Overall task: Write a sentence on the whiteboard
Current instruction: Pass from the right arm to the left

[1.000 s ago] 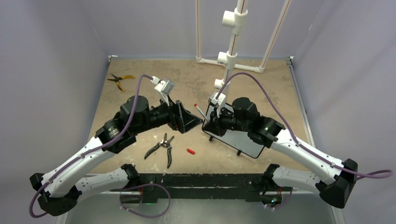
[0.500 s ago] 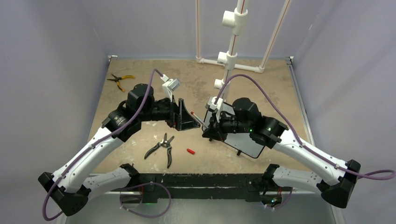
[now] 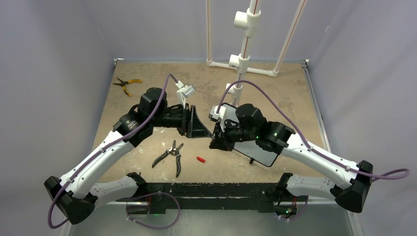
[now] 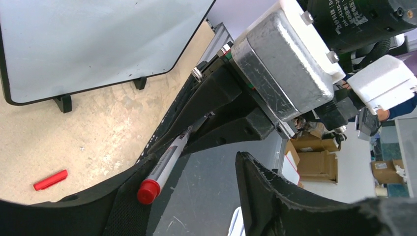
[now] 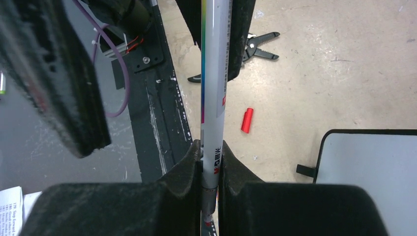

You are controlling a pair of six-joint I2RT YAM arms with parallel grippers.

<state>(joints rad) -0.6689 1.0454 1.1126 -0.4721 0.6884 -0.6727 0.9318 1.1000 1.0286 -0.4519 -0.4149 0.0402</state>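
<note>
- Only in the wrist views I saw the marker (image 5: pixel 214 98): the right gripper (image 5: pixel 210 152) was clamped on its white barrel, and the left gripper (image 4: pixel 196 162) had its jaws apart around the red end.
- The whiteboard (image 3: pixel 258 150) lay right of centre, glossy white, black-framed, partly under the right arm.
- A red cap (image 3: pixel 200 159) and black cutters (image 3: pixel 169 155) lay left of it.
</note>
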